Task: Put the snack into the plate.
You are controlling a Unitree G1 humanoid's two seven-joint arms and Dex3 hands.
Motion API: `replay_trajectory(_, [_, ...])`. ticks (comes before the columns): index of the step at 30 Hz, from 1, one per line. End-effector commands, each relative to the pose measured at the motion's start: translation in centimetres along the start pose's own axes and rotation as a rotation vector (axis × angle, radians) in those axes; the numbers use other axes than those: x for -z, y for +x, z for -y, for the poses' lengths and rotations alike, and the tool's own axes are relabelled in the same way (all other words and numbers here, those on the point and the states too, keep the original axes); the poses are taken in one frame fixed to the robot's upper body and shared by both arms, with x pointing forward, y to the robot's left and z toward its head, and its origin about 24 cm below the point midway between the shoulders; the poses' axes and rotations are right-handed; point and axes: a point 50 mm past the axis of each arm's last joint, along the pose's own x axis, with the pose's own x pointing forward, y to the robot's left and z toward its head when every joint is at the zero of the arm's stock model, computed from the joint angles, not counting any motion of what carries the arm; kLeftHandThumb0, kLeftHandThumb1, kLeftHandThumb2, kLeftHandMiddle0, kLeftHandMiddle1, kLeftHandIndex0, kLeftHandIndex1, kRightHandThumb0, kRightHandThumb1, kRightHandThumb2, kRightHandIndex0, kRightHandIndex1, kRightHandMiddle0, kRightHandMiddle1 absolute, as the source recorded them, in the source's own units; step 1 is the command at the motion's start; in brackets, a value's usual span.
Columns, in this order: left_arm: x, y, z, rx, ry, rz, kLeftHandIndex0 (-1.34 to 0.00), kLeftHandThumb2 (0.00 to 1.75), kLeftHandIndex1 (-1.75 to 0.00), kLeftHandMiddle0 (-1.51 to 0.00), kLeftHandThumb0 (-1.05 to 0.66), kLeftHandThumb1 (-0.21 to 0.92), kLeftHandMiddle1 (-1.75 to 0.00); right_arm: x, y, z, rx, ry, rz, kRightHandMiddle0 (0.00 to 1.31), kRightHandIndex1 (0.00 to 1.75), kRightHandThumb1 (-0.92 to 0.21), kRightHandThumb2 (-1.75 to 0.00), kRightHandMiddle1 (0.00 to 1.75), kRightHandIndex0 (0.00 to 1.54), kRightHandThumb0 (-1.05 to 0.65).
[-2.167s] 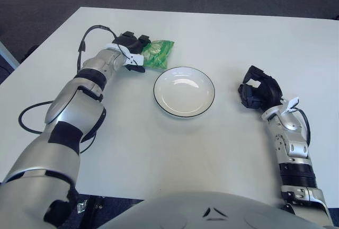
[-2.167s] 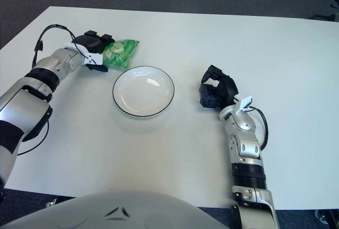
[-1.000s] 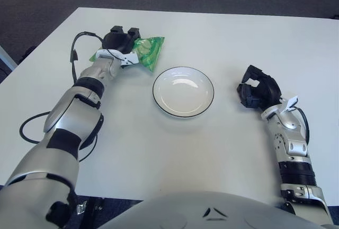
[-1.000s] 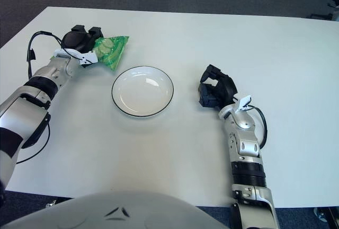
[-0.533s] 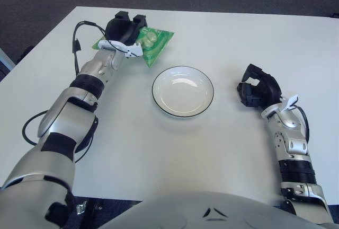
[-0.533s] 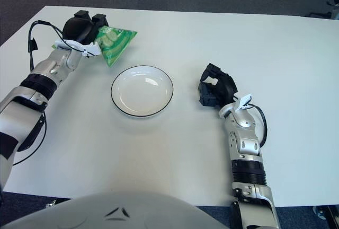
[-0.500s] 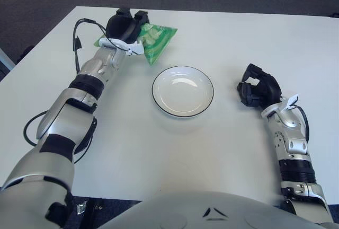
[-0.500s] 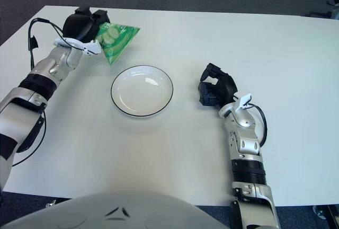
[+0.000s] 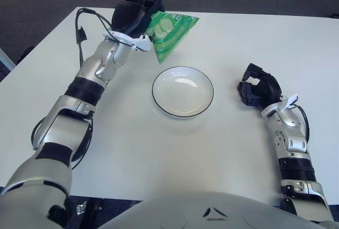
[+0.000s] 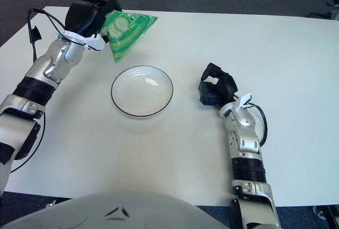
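Observation:
A green snack bag (image 9: 170,33) hangs in the air, held up by my left hand (image 9: 135,18), which is shut on its left end. The bag is lifted off the white table (image 9: 212,149) and sits just up and left of the plate (image 9: 183,91), a white dish with a dark rim that holds nothing. In the right eye view the same bag (image 10: 128,32) shows above the plate's (image 10: 141,90) upper left edge. My right hand (image 9: 258,89) shows to the right of the plate with curled fingers and nothing in them.
A black cable (image 9: 80,27) runs along my left forearm. The table's far edge (image 9: 212,12) lies just behind the raised bag, with dark floor beyond it.
My left hand has lifted the snack bag off the table and carried it up and to the right, toward the plate. The right hand has stayed where it was.

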Motion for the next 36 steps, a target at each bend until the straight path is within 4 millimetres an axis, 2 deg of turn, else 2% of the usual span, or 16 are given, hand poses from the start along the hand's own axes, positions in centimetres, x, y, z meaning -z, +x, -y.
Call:
replay_trajectory(1, [-0.4, -0.1, -0.5, -0.031, -0.004, 0.027, -1.02, 1.53, -1.75, -0.76, 0.54, 0.14, -1.75, 4.5, -2.0, -0.4, 0.021, 0.062, -0.196, 0.67, 1.75, -0.26, -1.39, 1.75, 1.30, -0.51])
replay_trajectory(13, [-3.0, -0.5, -1.0, -0.069, -0.050, 0.169, -1.01, 1.56, -1.75, -0.77, 0.55, 0.12, -1.75, 4.5, -1.9, -0.4, 0.023, 0.050, -0.196, 0.66, 1.75, -0.26, -1.38, 1.75, 1.30, -0.50])
replay_trajectory(17, [-4.7, -1.3, -1.1, -0.035, -0.096, 0.234, -1.00, 1.56, -1.75, -0.77, 0.55, 0.12, -1.75, 4.5, -1.9, -0.4, 0.022, 0.051, -0.197, 0.66, 1.75, -0.26, -1.38, 1.75, 1.30, -0.50])
replay_trajectory(29, [-6.0, -1.9, -1.4, 0.067, -0.211, 0.281, -0.98, 1.55, -1.75, -0.77, 0.55, 0.13, -1.75, 4.4, -1.9, -0.4, 0.016, 0.055, -0.198, 0.65, 1.75, -0.27, -1.38, 1.75, 1.30, -0.50])
replay_trajectory(36, [-7.9, -3.1, -1.0, 0.093, -0.287, 0.323, -0.96, 1.53, -1.75, -0.75, 0.54, 0.14, -1.75, 4.4, -2.0, -0.5, 0.019, 0.055, -0.198, 0.65, 1.75, -0.27, -1.37, 1.75, 1.29, -0.50])
